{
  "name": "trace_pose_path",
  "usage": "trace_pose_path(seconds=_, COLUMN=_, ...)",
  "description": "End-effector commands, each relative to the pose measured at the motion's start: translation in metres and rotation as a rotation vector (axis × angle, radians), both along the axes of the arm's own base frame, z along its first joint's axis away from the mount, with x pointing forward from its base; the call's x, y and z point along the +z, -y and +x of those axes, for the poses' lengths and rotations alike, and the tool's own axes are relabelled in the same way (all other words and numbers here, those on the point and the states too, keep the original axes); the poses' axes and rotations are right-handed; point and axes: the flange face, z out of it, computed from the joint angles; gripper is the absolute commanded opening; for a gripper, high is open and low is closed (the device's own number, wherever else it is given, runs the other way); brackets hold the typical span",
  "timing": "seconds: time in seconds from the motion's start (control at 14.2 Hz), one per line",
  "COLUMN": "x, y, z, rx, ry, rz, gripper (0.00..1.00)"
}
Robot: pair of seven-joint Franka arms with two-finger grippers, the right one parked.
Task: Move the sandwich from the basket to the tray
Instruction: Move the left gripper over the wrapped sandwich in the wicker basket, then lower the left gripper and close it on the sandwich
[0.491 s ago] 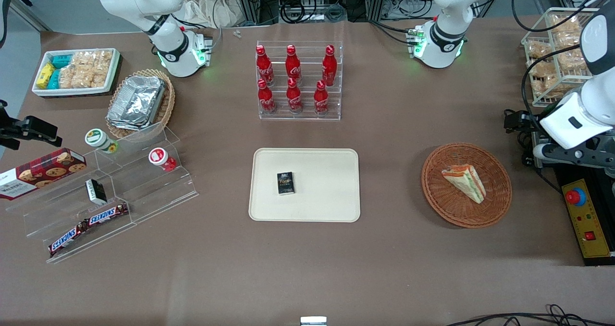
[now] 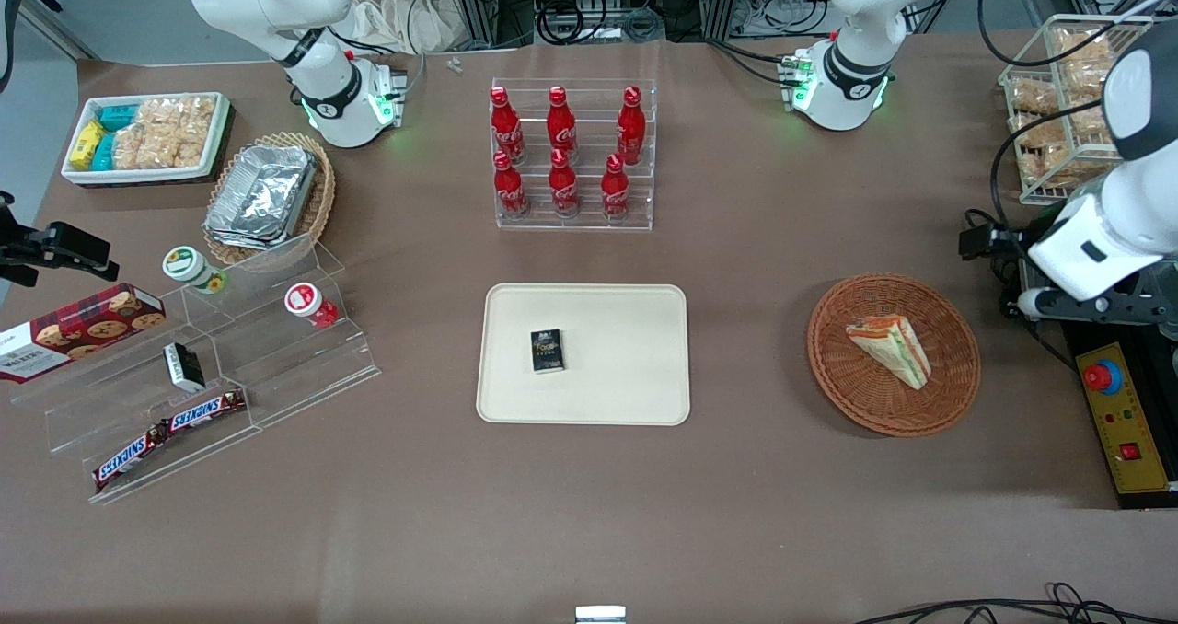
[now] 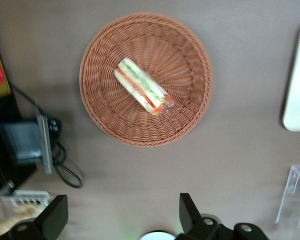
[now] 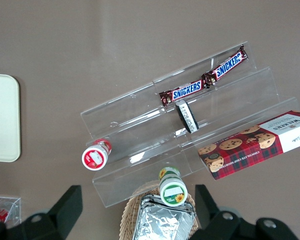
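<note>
While gripper (image 3: 121, 220) above, sandwich (image 2: 889, 350) diagonal in basket (image 2: 952, 380).

woven wicker basket (image 3: 190, 107) – matt, smooth tray (image 2: 626, 394)

Six red cola bottles (image 2: 561, 150) stand in a clear rack (image 2: 574, 156).

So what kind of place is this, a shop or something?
Probably a robotics lab staged as a snack counter: Coca-Cola bottles in an acrylic rack, Snickers bars, and the gripper open, high above the sandwich.
</note>
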Motion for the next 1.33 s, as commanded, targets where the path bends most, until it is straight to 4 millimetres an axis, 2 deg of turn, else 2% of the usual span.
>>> trace_pose_path(seconds=0.0, x=-0.039, y=-0.003, z=-0.016, rx=0.11, ry=0.062, rz=0.038, gripper=1.0)
trace_pose_path(seconds=0.14, x=-0.077, y=-0.022, z=-0.029, rx=0.274, ry=0.108, rz=0.052, gripper=1.0)
trace_pose_path(seconds=0.28, x=-0.115, y=-0.027, z=-0.035, rx=0.36, ry=0.174, rz=0.045, gripper=1.0)
trace_pose_path(seconds=0.49, x=-0.16, y=-0.026, z=-0.031, rx=0.617, ry=0.209, rz=0.037, gripper=1.0)
trace_pose_path(seconds=0.91, x=-0.209, y=-0.025, z=-0.018, rx=0.887, ry=0.203, rz=0.019, gripper=1.0)
trace_pose_path(seconds=1.26, x=-0.234, y=-0.025, z=-0.02, rx=0.924, ry=0.155, rz=0.027, gripper=1.0)
